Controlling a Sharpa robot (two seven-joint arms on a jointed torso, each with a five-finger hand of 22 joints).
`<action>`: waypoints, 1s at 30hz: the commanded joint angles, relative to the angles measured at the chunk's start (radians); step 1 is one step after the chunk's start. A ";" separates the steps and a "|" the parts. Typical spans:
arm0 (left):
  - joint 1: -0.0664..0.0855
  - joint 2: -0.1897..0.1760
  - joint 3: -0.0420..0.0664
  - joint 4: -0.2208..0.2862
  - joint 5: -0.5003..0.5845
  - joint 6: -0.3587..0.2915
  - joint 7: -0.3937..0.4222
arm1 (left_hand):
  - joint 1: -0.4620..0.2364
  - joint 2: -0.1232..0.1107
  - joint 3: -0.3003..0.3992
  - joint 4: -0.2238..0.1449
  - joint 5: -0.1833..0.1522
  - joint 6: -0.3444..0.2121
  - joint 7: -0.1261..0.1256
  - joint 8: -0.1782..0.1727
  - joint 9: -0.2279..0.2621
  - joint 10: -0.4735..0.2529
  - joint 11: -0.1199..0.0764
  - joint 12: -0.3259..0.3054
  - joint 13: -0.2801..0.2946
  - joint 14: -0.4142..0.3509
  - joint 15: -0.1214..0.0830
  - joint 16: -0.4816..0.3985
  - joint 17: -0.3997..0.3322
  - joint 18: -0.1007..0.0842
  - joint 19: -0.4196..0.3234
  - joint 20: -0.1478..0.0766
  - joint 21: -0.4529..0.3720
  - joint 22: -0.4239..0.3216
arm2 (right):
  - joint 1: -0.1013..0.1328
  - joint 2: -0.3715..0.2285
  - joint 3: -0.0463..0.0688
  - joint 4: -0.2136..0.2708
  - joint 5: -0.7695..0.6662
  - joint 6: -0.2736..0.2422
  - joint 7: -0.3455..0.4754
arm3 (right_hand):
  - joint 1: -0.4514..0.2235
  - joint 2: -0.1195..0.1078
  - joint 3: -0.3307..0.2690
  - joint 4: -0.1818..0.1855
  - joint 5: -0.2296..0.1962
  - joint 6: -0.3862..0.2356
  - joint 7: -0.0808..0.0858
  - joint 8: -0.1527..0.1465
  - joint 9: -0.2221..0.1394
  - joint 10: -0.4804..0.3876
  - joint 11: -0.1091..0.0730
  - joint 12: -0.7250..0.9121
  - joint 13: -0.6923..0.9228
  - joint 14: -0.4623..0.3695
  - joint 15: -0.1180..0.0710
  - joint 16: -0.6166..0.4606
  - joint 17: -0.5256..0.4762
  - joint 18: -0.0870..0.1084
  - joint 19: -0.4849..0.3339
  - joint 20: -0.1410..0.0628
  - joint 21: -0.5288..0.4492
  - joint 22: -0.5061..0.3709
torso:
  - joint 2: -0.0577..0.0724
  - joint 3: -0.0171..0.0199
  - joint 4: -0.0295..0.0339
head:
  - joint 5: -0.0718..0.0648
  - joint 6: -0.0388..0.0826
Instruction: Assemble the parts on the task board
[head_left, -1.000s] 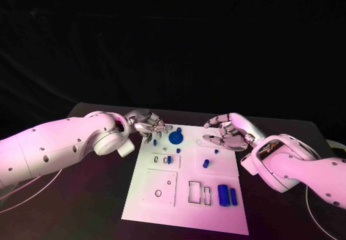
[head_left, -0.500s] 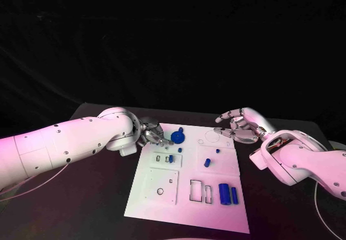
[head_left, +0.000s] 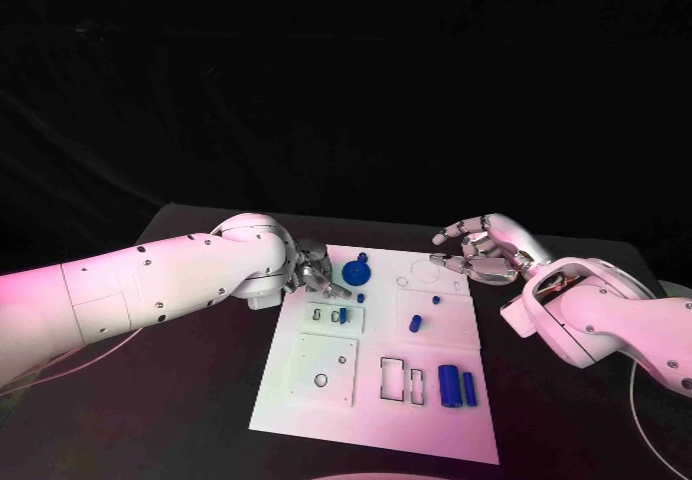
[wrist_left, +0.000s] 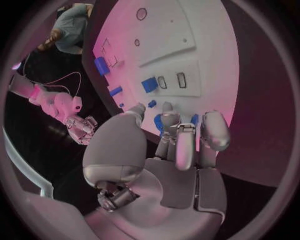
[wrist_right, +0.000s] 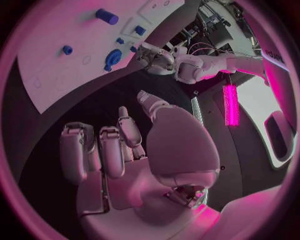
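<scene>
The white task board (head_left: 325, 385) lies in the middle of the black table. A blue round part (head_left: 355, 271) sits near its far left corner. My left hand (head_left: 315, 272) reaches in beside it; in the left wrist view the fingertips (wrist_left: 169, 117) are at the round part (wrist_left: 160, 123), with no firm grip visible. My right hand (head_left: 483, 255) hovers by the board's far right corner, fingers apart and loosely bent, holding nothing (wrist_right: 119, 145). Small blue parts (head_left: 414, 323) lie mid-board, one stands in a slot (head_left: 342, 315), and two blue cylinders (head_left: 449, 387) lie near the front right.
Outlined recesses (head_left: 392, 381) and a raised square plate (head_left: 323, 371) take up the board's near half. Black table (head_left: 188, 400) surrounds the board on all sides. My left forearm (head_left: 159, 285) crosses the table's left side, and the right forearm (head_left: 606, 320) its right side.
My left hand has come down and toward the board's front. My right hand has moved right toward the far right corner.
</scene>
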 joint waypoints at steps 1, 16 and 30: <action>0.002 0.008 -0.002 -0.001 -0.023 0.045 -0.017 | -0.007 0.007 -0.007 -0.001 -0.004 -0.007 0.002 0.004 0.001 -0.007 0.000 -0.006 -0.003 0.074 -0.007 0.005 0.158 -0.015 0.006 0.002 0.004 0.000 | 0.000 0.002 0.000 -0.001 -0.010 0.020 -0.010 | 0.002 0.004 -0.005 0.002 0.004 0.003 0.000 0.004 0.001 -0.005 -0.005 -0.005 -0.002 0.072 0.001 -0.001 0.128 0.006 0.020 0.003 0.002 0.175 | 0.000 -0.0013 0.0010 | -0.001 -0.001; 0.002 0.035 -0.012 0.000 -0.009 0.059 -0.018 | -0.009 0.015 -0.013 -0.001 -0.004 -0.016 0.005 0.000 0.003 -0.017 0.003 -0.011 -0.010 0.074 -0.004 0.006 0.161 -0.015 0.005 0.004 0.006 0.003 | -0.002 0.008 0.000 -0.006 -0.017 0.025 -0.020 | 0.001 0.004 -0.005 0.003 0.005 0.002 0.000 0.004 0.001 -0.006 -0.005 -0.005 -0.003 0.072 0.001 -0.001 0.128 0.006 0.019 0.003 0.001 0.174 | 0.001 -0.0033 0.0000 | -0.003 -0.002; 0.001 0.048 -0.020 -0.003 0.003 0.088 -0.019 | 0.004 0.028 -0.012 -0.003 -0.003 -0.019 0.006 -0.003 0.004 -0.021 0.004 -0.012 -0.011 0.075 -0.002 0.009 0.164 -0.016 0.004 0.006 0.009 0.008 | -0.003 0.011 0.000 -0.008 -0.022 0.029 -0.024 | 0.001 0.005 -0.006 0.004 0.009 0.001 0.000 0.005 0.002 -0.006 -0.005 -0.005 -0.002 0.072 0.001 -0.002 0.127 0.006 0.019 0.003 0.000 0.174 | 0.002 -0.0047 -0.0005 | -0.004 -0.008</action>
